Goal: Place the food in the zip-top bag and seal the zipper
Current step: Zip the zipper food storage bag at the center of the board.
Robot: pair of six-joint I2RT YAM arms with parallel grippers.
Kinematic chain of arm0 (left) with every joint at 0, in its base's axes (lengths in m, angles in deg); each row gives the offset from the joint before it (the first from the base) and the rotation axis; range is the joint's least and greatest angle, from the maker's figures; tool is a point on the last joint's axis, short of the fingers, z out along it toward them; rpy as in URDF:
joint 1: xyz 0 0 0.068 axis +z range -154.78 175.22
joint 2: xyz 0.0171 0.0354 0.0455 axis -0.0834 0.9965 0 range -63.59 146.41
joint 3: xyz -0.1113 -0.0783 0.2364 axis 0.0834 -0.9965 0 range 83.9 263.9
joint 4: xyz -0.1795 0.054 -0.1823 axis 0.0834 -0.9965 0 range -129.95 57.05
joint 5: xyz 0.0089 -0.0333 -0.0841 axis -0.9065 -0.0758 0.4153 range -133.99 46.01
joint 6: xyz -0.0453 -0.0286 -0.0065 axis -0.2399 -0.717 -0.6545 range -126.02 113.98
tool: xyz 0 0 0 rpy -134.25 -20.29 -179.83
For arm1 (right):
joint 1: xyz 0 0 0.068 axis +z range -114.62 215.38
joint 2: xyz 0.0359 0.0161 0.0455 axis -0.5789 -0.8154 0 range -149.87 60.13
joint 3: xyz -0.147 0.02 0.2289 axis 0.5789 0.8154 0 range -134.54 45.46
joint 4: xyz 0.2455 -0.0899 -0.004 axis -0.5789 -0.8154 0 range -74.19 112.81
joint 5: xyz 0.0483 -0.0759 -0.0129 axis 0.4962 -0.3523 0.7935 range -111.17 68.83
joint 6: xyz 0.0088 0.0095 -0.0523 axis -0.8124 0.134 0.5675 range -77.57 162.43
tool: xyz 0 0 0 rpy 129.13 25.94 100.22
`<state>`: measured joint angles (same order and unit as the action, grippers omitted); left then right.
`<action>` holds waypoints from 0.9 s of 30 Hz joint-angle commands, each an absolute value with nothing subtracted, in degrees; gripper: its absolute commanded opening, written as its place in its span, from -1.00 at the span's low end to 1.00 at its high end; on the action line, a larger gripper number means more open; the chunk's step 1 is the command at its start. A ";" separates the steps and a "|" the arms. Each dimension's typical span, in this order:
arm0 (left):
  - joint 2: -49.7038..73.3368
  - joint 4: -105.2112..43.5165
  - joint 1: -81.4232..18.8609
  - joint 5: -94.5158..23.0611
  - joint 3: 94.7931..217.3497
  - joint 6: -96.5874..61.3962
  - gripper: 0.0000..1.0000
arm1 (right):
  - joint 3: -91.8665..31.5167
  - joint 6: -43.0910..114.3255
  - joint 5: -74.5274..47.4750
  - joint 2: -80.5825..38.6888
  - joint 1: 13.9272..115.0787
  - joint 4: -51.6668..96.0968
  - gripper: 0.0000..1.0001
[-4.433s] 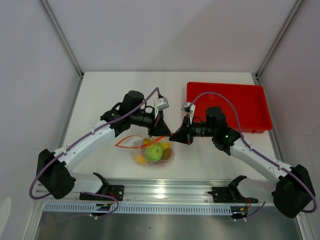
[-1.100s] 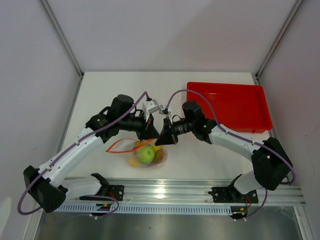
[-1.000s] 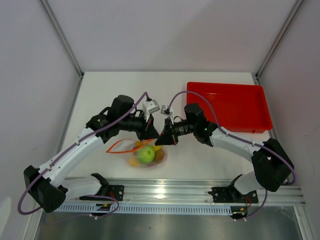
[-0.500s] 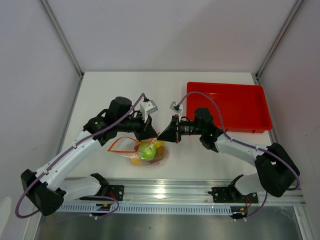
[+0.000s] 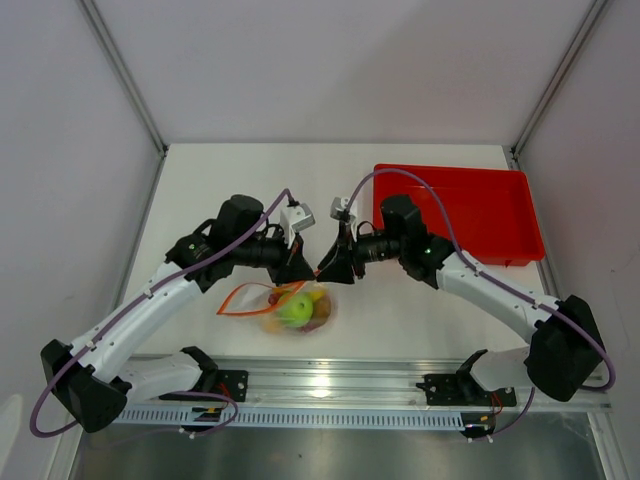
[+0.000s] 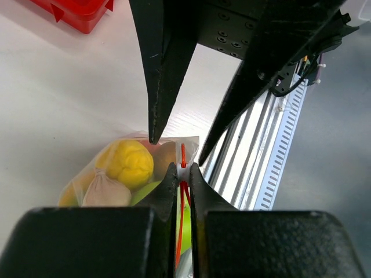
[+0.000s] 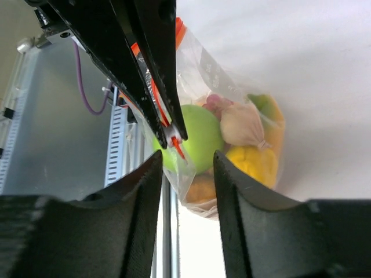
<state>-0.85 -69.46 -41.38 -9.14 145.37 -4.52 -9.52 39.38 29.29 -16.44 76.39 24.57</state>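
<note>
The clear zip-top bag (image 5: 288, 310) lies near the table's front edge. It holds a green apple (image 5: 296, 306), yellow fruit (image 6: 130, 162) and other pieces of the food. My left gripper (image 5: 303, 271) is shut on the orange-red zipper (image 6: 182, 153) at the bag's right end. The left wrist view shows the strip pinched between its tips (image 6: 182, 168). My right gripper (image 5: 324, 272) is open right beside it, tip to tip. In the right wrist view (image 7: 186, 169) its jaws stand on either side of the bag's corner without touching it, and the apple (image 7: 200, 136) shows beyond them.
A red tray (image 5: 500, 210) stands at the back right, and its corner shows in the left wrist view (image 6: 75, 8). The metal rail (image 5: 330, 385) runs along the front edge, just below the bag.
The bag was dragged left and toward the front over the last seconds. In the last half second my right gripper moved left, closer to the left gripper's tips. The left gripper stays shut on the zipper.
</note>
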 commanded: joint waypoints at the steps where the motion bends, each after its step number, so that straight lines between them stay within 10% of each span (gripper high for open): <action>1: -1.36 -69.16 -41.52 -6.55 145.69 -4.26 -0.99 | -15.00 47.26 30.07 -17.82 76.95 15.17 -0.20; 27: -0.92 -71.09 -41.61 -9.26 145.60 -4.34 -0.99 | -21.87 44.90 35.00 -23.54 78.88 15.42 -1.00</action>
